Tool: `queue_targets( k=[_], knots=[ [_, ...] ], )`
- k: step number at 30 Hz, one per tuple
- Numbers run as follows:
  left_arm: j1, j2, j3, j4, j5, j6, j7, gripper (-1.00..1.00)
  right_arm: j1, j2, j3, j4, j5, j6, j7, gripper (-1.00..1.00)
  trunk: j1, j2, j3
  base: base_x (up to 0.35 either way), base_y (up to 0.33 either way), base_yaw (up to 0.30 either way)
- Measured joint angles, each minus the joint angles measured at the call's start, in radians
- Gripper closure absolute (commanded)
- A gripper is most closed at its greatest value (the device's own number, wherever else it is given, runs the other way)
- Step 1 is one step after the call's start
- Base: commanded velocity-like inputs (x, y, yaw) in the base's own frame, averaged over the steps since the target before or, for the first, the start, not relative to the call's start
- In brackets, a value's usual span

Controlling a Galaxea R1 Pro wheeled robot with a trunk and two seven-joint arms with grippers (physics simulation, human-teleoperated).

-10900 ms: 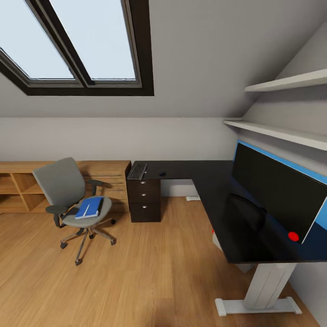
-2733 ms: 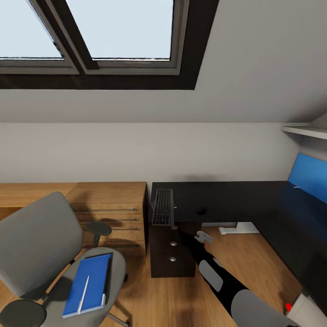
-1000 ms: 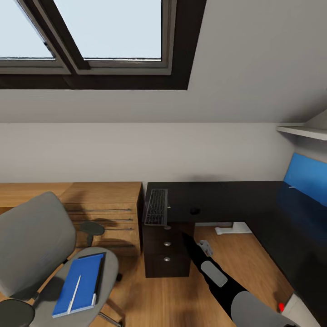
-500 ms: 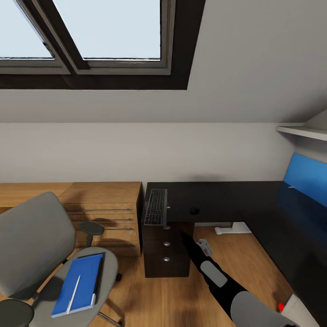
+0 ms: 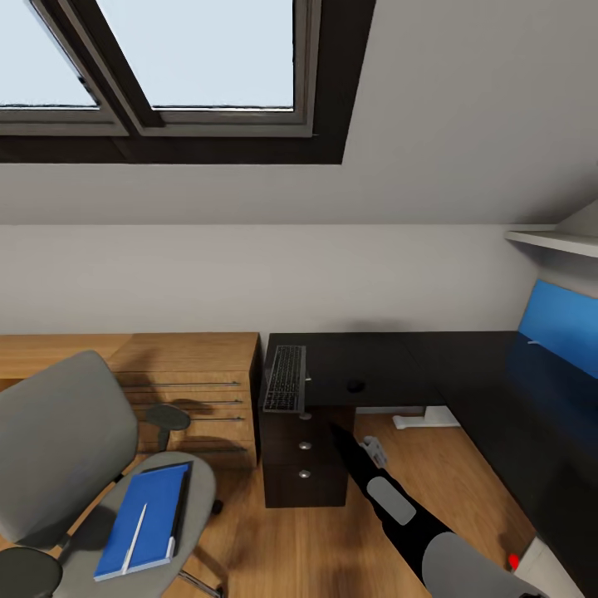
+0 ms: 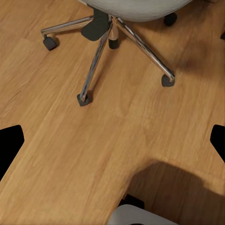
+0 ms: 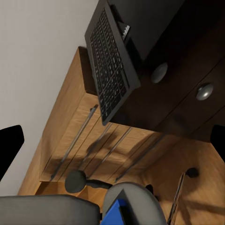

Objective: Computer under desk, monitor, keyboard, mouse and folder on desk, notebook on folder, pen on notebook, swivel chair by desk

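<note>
The keyboard lay at the left end of the black table, its near end jutting past the table edge above the drawers. The mouse sat just right of it on the tabletop. To the near left stood the swivel chair, with the blue folder on its seat and the white pen lying along the folder; a dark-edged sheet, probably the notebook, showed at the folder's right side.

The right arm reached forward from the near right, and the right claw hung below the table edge in front of the drawers, near the keyboard's overhanging end but clear of it. In the right wrist view both finger tips sat at the frame's far edges, so the claw was wide open and empty. The left claw pointed at the floor beside the chair's silver base, likewise spread wide and holding nothing.

The step in hand looked like taking the keyboard. To do it well, the claw would have to rise to the level of the tabletop and close across the overhanging end. The approach should be level, so that the keyboard is not tipped off the edge.
</note>
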Motion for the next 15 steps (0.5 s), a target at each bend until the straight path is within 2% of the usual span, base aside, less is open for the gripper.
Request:
queue_targets(
  k=[7,15],
  knots=[
    [0.0,0.0,0.0,0.0,0.0,-0.001,0.001,-1.0,0.0,-0.001,0.0,-0.003,0.0,0.004,0.002,-1.0,0.0,0.0,0.0,0.0,0.0,0.0],
    [0.0,0.0,0.0,0.0,0.0,-0.001,0.001,-1.0,0.0,0.001,0.002,-0.011,-0.001,0.003,0.042,-1.0,0.0,0.0,0.0,0.0,0.0,0.013]
  ],
)
